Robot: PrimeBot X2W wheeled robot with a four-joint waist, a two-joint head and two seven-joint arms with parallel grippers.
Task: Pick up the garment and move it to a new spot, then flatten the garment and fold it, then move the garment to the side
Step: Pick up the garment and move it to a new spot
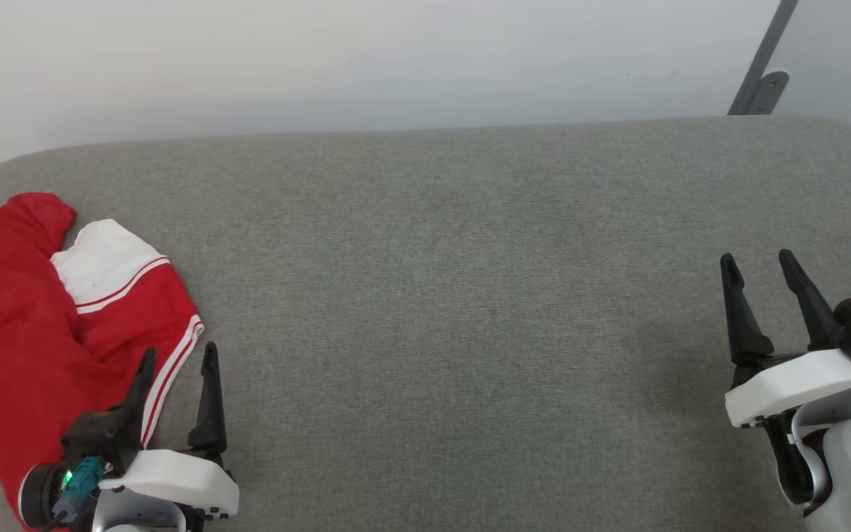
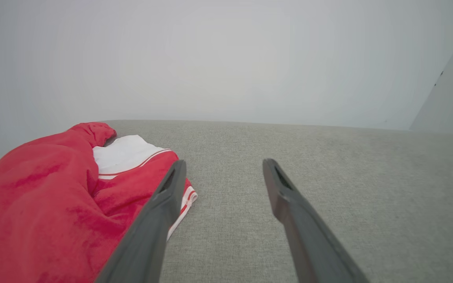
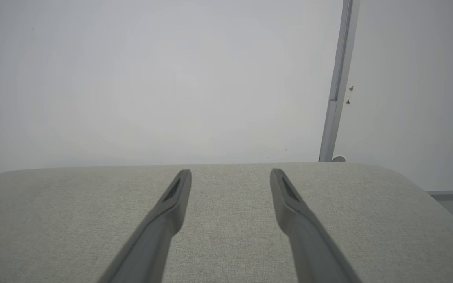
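garment [image 1: 12, 332] crumpled at left end of grey tabletop [image 1: 470, 295]. left gripper [image 1: 178, 355] at its edge, fingers apart, empty; right gripper [image 1: 758, 260] well apart, fingers spread too. risk — shallow pinch catches one layer, cloth slips — or drags off edge.

Crumpled red-and-white garment [image 1: 19, 332], far left

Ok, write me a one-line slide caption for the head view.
Crumpled red garment on the grey cushion, far left, by the open left gripper; open right gripper empty, far right.
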